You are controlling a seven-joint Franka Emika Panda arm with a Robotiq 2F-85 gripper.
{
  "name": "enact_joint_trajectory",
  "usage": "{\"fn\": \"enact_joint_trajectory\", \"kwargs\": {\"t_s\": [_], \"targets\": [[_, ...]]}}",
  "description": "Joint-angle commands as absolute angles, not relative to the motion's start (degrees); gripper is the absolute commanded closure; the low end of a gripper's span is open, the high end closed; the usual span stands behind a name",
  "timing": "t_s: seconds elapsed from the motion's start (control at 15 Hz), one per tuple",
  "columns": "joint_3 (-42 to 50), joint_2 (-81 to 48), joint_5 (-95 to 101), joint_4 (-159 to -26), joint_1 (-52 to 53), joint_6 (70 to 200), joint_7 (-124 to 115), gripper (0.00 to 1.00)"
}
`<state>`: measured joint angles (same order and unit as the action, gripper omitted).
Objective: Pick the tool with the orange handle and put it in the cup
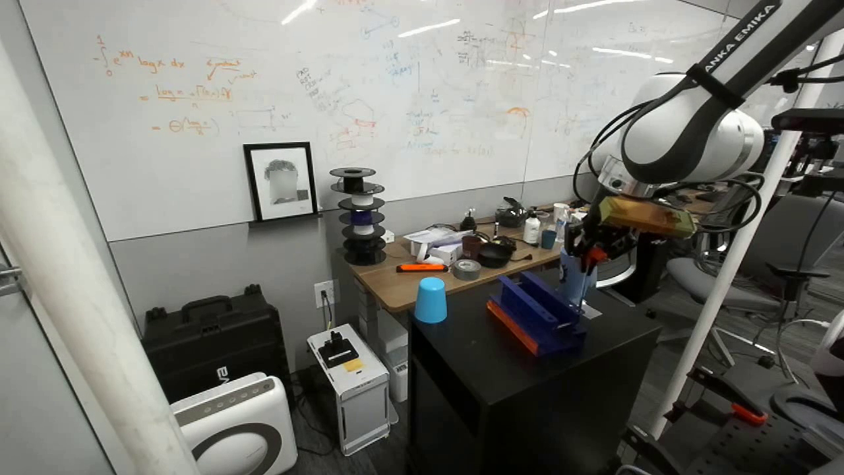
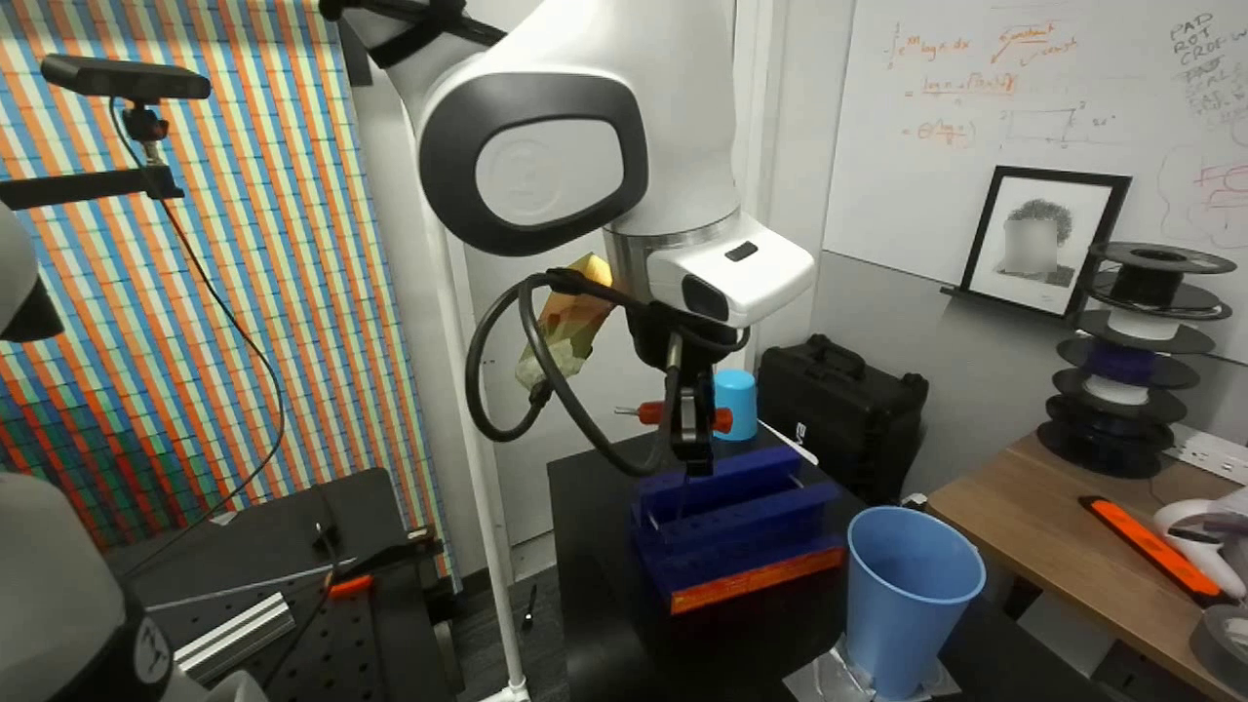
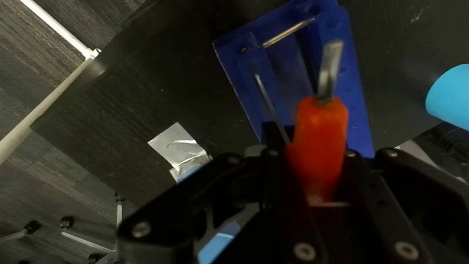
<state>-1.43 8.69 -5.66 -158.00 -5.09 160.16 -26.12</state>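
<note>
My gripper is shut on the orange handle of a T-shaped tool. A short metal end sticks out of the handle, and a long thin shaft hangs down over the blue rack. The tool's handle also shows in both exterior views, with the gripper above the rack's end. I cannot tell whether the shaft tip touches the rack. An upright blue cup stands beside the rack; the gripper partly hides it in an exterior view and the wrist view.
The rack and cup stand on a black cabinet; silvery tape lies round the cup's base. An upside-down light-blue cup stands at a cabinet corner. A wooden table beside it holds spools, an orange cutter and a tape roll.
</note>
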Motion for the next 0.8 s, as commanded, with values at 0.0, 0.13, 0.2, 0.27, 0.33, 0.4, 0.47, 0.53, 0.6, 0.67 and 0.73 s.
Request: {"fn": "enact_joint_trajectory", "kwargs": {"t_s": [0.0, 0.13, 0.2, 0.27, 0.33, 0.4, 0.47, 0.53, 0.6, 0.67, 0.73], "targets": [[-0.93, 8.85, -0.80, -157.99, -7.53, 159.90, -26.49, 0.97], [-0.72, 10.04, 0.44, -157.99, -8.01, 159.45, -26.35, 0.97], [-0.69, 11.11, 0.62, -157.97, -7.98, 159.08, -26.08, 0.97], [-0.74, 12.42, 0.57, -157.93, -7.81, 158.67, -25.88, 0.97], [-0.88, 13.39, 0.63, -157.85, -7.71, 158.56, -25.76, 0.97], [-1.10, 15.00, 0.52, -157.75, -7.54, 158.14, -25.57, 0.97], [-1.32, 16.57, 0.45, -157.67, -7.52, 157.76, -25.37, 0.97], [-1.54, 17.99, 0.20, -157.60, -7.53, 157.55, -25.11, 0.97], [-1.77, 19.82, -0.06, -157.52, -7.56, 156.96, -24.89, 0.97], [-1.65, 21.54, -1.15, -157.40, -7.13, 155.86, -24.19, 0.97], [-1.51, 23.16, -1.84, -157.25, -6.83, 154.73, -23.61, 0.97]]}}
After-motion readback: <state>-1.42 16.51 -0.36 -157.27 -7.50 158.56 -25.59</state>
